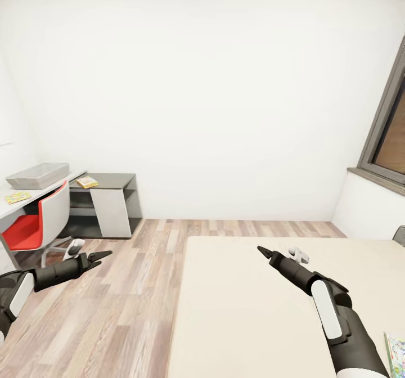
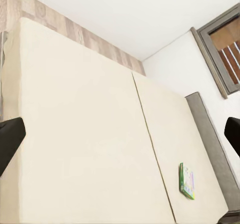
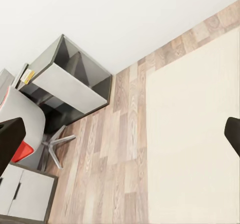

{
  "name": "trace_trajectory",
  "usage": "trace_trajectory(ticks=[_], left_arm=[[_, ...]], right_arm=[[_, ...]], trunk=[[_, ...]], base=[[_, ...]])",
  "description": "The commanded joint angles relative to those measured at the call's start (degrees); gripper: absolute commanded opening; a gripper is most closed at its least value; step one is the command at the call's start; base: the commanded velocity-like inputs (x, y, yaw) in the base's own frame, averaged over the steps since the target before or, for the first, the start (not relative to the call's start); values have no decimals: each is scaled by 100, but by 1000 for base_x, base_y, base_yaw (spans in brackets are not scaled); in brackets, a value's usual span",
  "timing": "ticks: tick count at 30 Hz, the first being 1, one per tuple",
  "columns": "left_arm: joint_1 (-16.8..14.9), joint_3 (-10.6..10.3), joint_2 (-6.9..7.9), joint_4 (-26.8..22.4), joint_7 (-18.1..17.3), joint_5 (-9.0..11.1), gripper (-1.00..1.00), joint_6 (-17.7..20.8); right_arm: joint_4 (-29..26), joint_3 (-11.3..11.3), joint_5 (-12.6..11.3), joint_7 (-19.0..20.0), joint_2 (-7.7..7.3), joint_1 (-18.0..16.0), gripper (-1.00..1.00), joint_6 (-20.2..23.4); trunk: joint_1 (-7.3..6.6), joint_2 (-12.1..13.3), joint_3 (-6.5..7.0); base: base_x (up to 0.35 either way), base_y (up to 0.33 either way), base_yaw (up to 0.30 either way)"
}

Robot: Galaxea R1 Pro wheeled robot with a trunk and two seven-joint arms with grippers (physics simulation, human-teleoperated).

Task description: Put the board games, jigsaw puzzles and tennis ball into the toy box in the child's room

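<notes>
Little looks done yet. Both pincers, left pincer point(image 1: 104, 256) and right pincer point(image 1: 262, 250), hang released and empty. The toy box point(image 1: 38, 176) sits on the bench point(image 1: 31, 199) well beyond the left pincer, a puzzle point(image 1: 17, 197) lying beside it. One board game point(image 2: 186, 181) lies on the bed point(image 1: 236, 310) behind the right pincer; its print is too small to read.

text: none legible | board game point(image 2: 186, 181) on bed point(image 2: 90, 134): print too small to read
</notes>
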Motion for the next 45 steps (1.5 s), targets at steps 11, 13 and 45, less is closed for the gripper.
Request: trace_trajectory(ticks=[11, 13, 45], left_arm=[[-2, 5, 0, 1, -12, 15, 100, 35], [-2, 5, 0, 1, -14, 15, 100, 35], [-4, 5, 0, 1, -23, 15, 100, 35]], right_arm=[[-7, -11, -4, 22, -7, -4, 100, 39], [-7, -11, -5, 22, -7, -4, 100, 40], [-7, -10, -5, 22, -7, -4, 100, 42]], trunk=[[3, -9, -7], [3, -9, -7], [3, -9, -7]], base=[[0, -304, 0], [0, -304, 0], [-17, -142, 0]])
